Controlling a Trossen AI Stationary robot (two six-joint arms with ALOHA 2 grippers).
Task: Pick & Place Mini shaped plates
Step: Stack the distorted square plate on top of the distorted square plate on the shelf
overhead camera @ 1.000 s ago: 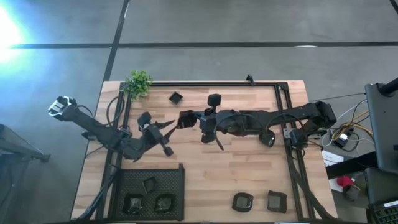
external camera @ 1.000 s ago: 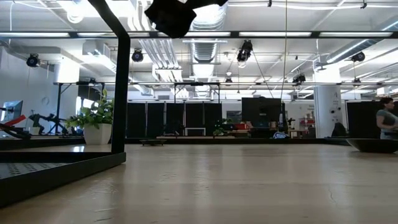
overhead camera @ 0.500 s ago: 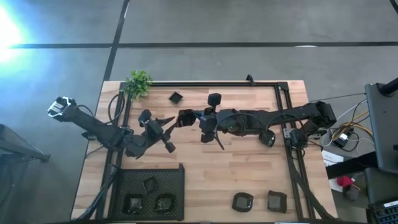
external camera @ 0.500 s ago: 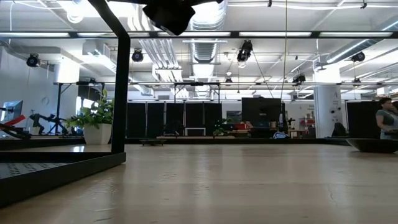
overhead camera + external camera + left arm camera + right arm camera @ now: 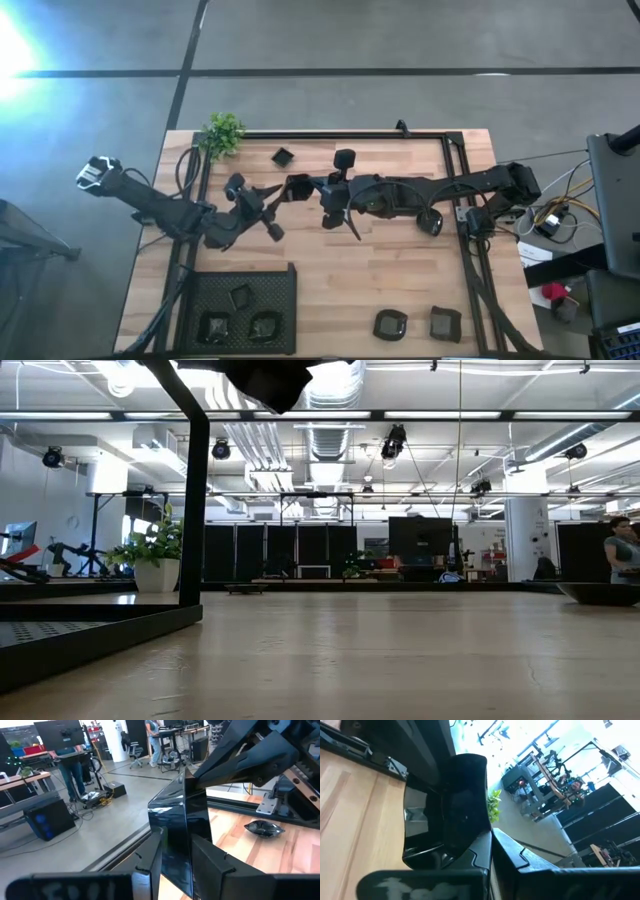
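High view: right gripper point(image 5: 303, 188) clamps a glossy black square plate point(image 5: 297, 187) mid-air over the worktop centre, presenting it to the left gripper point(image 5: 268, 197), apparently for a handover.

Left wrist view: left fingers point(image 5: 150, 860) straddle the plate's edge, apart, not yet pinching.

Right wrist view: right fingers point(image 5: 470, 857) shut on the plate's rim, dish held edge-on.

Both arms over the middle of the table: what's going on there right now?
It looks like a handover in mid-air. The right gripper is shut on a mini plate, and the left gripper brackets the same plate with its fingers open. Three plates lie in the mesh tray; others sit loose on the table.
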